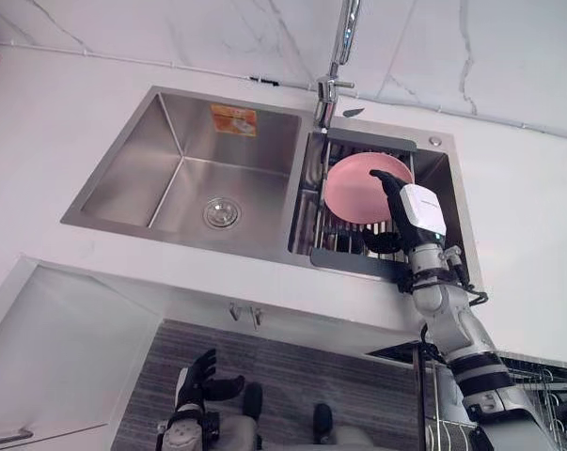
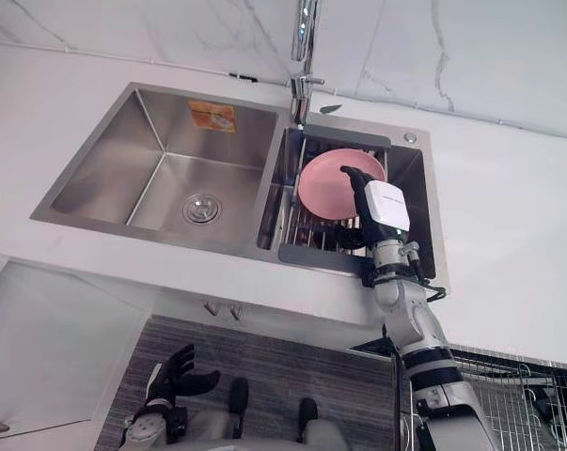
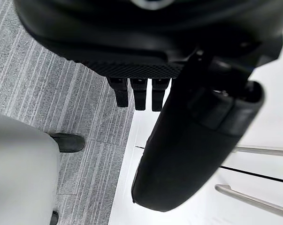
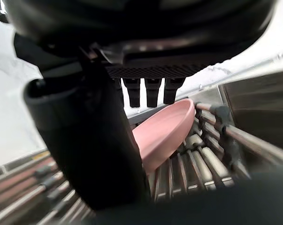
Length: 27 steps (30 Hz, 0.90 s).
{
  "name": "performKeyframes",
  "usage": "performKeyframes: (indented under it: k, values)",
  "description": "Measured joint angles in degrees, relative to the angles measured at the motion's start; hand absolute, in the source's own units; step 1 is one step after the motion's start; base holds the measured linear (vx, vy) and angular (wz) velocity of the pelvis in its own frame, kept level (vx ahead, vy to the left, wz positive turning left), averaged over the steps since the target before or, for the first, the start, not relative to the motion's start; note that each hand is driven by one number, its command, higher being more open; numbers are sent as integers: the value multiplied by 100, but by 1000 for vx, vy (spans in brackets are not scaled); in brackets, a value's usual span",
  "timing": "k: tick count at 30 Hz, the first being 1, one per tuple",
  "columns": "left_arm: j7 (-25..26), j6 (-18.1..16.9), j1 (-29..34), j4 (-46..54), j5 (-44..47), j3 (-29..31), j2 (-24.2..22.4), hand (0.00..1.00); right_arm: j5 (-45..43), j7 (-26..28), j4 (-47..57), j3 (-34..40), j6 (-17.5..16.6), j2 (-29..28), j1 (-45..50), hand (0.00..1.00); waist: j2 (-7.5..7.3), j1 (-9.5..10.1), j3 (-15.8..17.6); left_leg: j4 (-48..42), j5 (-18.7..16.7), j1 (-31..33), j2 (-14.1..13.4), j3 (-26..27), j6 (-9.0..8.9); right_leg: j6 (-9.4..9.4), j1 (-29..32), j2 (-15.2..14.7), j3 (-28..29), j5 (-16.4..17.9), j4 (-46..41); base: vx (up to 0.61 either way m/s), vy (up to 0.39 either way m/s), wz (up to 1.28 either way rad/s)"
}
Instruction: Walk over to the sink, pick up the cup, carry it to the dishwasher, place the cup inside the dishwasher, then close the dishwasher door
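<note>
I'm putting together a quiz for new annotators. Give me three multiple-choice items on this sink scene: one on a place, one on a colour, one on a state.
1. Where is the dish?
A) in the left basin, by the drain
B) on the rack in the right basin
C) on the counter

2. What colour is the dish?
A) pink
B) blue
C) green

3. How is the right hand?
A) open, fingers straight over the dish
B) shut round the tap
C) hanging low by the floor

Answers:
1 B: the dish leans on the rack in the right basin.
2 A: it is plainly pink.
3 A: the right hand reaches over the dish with straight fingers; the left hand is the low one.
</note>
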<state>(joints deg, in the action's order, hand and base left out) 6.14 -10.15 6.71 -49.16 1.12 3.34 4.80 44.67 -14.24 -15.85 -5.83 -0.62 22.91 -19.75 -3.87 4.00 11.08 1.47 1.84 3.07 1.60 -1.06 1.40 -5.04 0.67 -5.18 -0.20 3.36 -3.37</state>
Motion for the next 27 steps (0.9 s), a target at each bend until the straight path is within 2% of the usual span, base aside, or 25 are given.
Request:
performKeyframes:
  k: [4, 21, 27]
  values:
    - [3, -3, -55, -1, 2, -100, 1, 90, 177, -47, -107, 2, 157, 38, -232, 90, 42, 0, 105, -74, -19, 44, -8, -3, -13, 0, 35, 6, -3, 0, -60, -8, -4, 0]
    - [2, -26, -111, 7, 4, -166, -1, 90, 286, -95, -387, 95, 258, 350, -525, 90, 82, -3, 220, -175, -5, 231, 52, -61, 41, 0, 145, -49, -93, 0, -70, -19, -7, 2]
    - [3, -48, -163, 14, 73, -170, 6, 90, 284, -95, -598, 40, 285, 449, -873, 90, 88, -14, 375, -209, 22, 326, 77, -61, 35, 0, 224, -73, -102, 0, -76, -54, -2, 0]
